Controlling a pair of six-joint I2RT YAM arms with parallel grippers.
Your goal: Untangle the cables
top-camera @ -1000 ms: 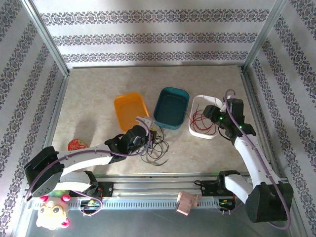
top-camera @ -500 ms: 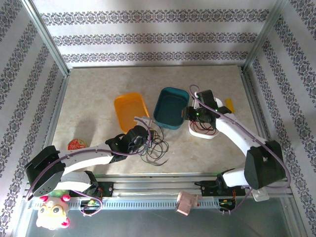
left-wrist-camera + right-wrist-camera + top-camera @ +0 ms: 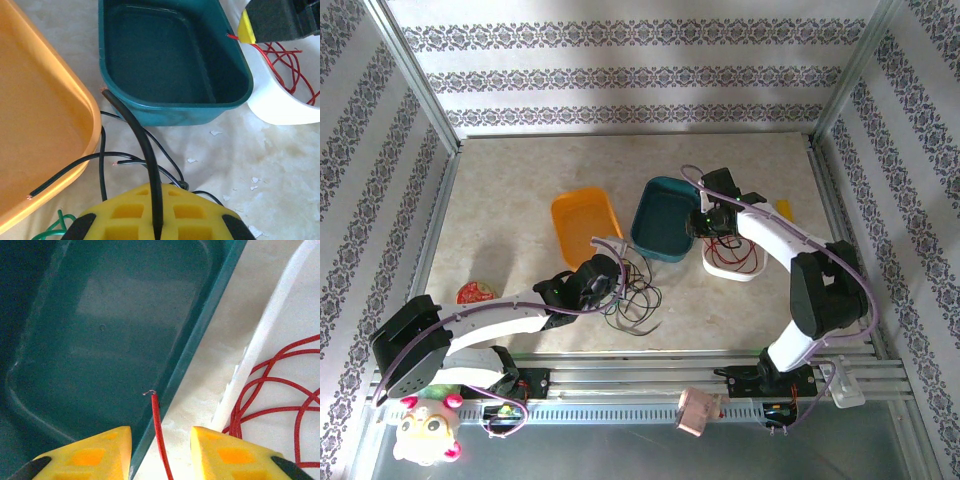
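The left end effector (image 3: pixel 155 212), on the near side of the bin (image 3: pixel 170 107), is clamped on a black cable (image 3: pixel 131 125). The cable's long axis runs toward the bin's near-left corner. The tangle (image 3: pixel 638 300) lies on the desk (image 3: pixel 520 190) on that side, nearest the left arm. The right end effector (image 3: pixel 161 440), over the bin's right rim, stands apart. A red cable (image 3: pixel 158 415) passes through the gap.

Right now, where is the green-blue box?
Top view: the teal box sits mid-table, between the orange tray on its left and the white tray on its right.
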